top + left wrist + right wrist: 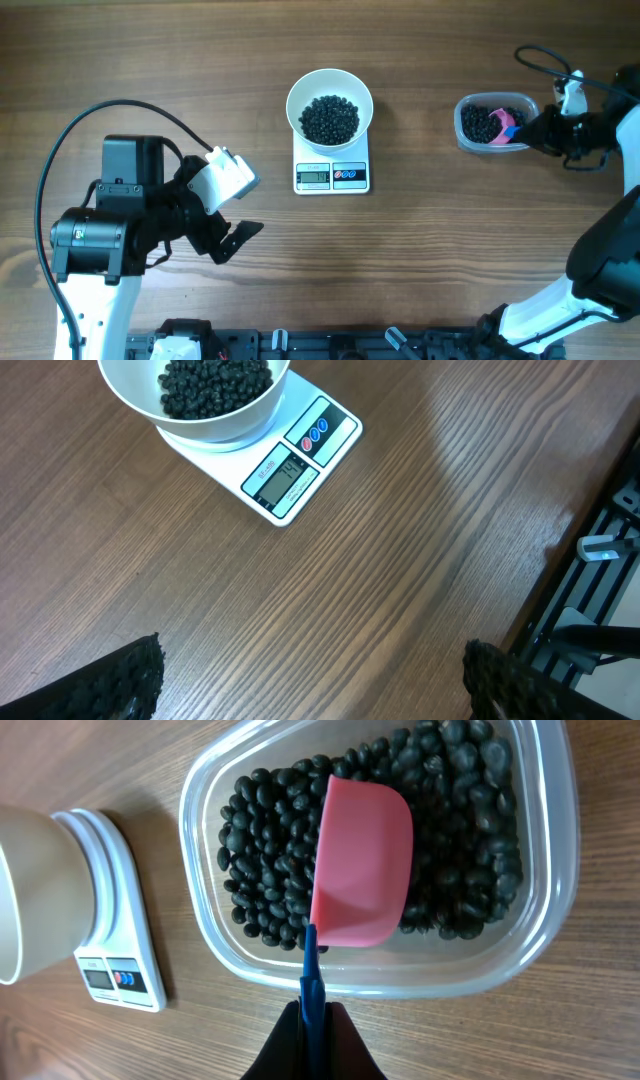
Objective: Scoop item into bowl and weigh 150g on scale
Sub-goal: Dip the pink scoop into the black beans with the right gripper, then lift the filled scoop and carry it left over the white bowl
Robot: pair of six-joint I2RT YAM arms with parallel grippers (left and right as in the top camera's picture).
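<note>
Right gripper (313,1020) clamps the pink scoop (360,865) by its handle, cup among the black beans (270,850) in the tub (400,982) near the table's right edge; the white bowl (292,100) on the scale (332,175) lies leftward.

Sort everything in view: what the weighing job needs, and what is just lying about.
In the job: black beans, white bowl, scale, clear tub, pink scoop, right gripper shut on its handle.
Just about: left gripper, open and empty; black rack along the near edge.
</note>
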